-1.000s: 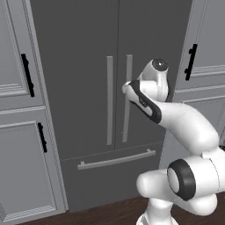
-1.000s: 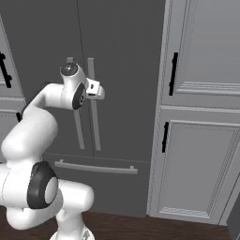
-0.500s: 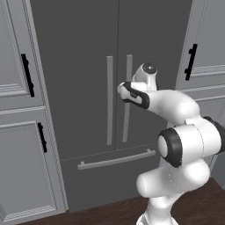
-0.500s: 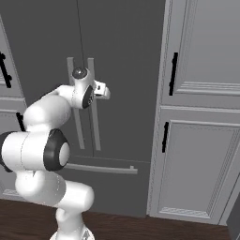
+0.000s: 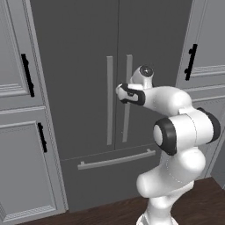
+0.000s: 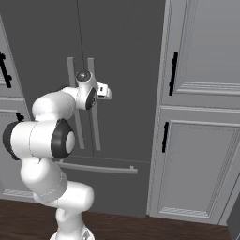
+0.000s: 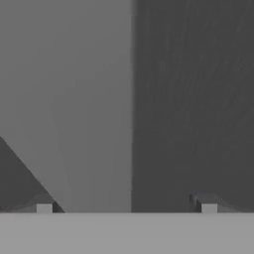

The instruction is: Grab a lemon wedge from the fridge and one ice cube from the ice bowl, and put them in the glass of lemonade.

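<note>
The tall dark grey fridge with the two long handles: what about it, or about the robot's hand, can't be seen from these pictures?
- Inside of the tall dark grey double-door fridge: both base views show its doors shut, hiding the shelves and any lemon wedge.
- Fridge top: cut off by the upper edge in both base views.
- Whether the gripper touches the light-grey bar handle: hand view is too close and blurred.
- Fingertips: the arm's white wrist covers them in the base views.

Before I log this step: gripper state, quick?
Gripper: open, fingers spread wide, holding nothing, close against a fridge door handle.
</note>
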Robot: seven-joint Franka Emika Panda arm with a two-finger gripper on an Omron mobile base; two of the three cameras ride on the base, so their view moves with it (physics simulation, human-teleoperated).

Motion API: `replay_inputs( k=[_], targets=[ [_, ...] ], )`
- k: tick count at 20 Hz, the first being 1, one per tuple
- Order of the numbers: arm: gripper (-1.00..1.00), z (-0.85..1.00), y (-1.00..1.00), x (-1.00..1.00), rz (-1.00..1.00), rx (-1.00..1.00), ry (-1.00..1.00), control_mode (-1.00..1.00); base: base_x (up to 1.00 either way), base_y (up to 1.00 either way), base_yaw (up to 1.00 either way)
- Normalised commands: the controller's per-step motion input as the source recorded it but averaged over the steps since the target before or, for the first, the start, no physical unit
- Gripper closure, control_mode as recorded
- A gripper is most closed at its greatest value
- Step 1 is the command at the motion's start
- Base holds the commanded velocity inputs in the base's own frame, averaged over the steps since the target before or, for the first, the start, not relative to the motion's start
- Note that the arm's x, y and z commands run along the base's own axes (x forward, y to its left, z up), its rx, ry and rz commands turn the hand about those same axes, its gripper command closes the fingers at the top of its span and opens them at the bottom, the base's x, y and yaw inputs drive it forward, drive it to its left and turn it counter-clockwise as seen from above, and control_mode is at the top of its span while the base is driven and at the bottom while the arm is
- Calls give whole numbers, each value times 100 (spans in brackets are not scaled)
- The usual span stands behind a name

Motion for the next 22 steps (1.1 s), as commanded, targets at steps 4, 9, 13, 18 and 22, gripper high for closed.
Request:
replay_inputs(
  k=[4,9,13,18,22],
  targets=[
    [-100,-4,8,50,0,0,0,-100,0,0,0],
    [-100,-9,1,30,0,1,0,-100,0,0,0],
    [-100,-1,1,33,0,0,0,-100,0,0,0],
    [100,-10,9,44,0,0,0,-100,0,0,0],
    [100,0,3,28,0,0,1,-100,0,0,0]
  ],
)
